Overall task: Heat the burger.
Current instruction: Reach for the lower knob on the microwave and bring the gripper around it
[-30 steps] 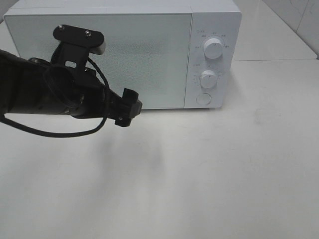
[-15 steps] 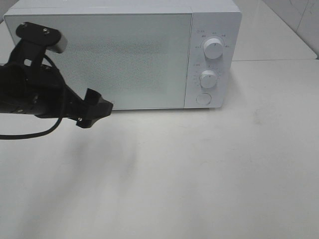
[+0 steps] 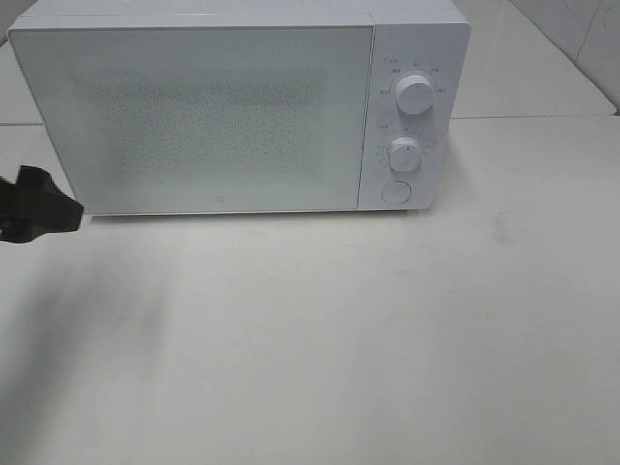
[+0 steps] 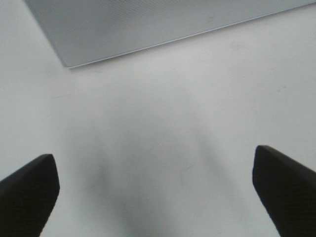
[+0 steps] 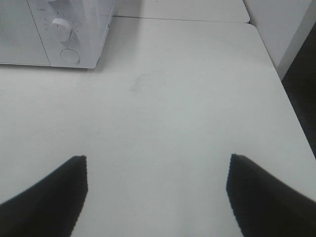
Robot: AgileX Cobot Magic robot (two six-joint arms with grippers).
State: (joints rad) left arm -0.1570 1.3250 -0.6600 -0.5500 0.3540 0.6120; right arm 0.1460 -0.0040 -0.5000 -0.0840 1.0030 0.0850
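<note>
The burger shows in none of my views: not on the table (image 3: pixel 387 329) in front of the microwave (image 3: pixel 426 53), and not between either set of jaws. The door (image 3: pixel 203 116) is shut flush and its speckled pane is too frosted to see through. I can only guess the burger sits inside, and I can report nothing of its bun, lettuce or patty.

My left gripper (image 4: pixel 154 165) hangs off the microwave's lower left front corner, jaws spread wide with only bare table between them. The right gripper (image 5: pixel 158 160) hovers over the table well out from the microwave's control side, jaws likewise apart and empty.

If the burger is in there, I judge the step in hand to be setting the heat. The microwave's panel carries an upper knob (image 3: pixel 415 94), a lower knob (image 3: pixel 405 153) and a round button (image 3: pixel 395 192) beneath them. I'd bring the right gripper in square to the panel, narrow the jaws to straddle a knob, pinch lightly and turn slowly. I'd watch that the microwave doesn't slide on the smooth table, and I'd park the left arm clear of the door.
</note>
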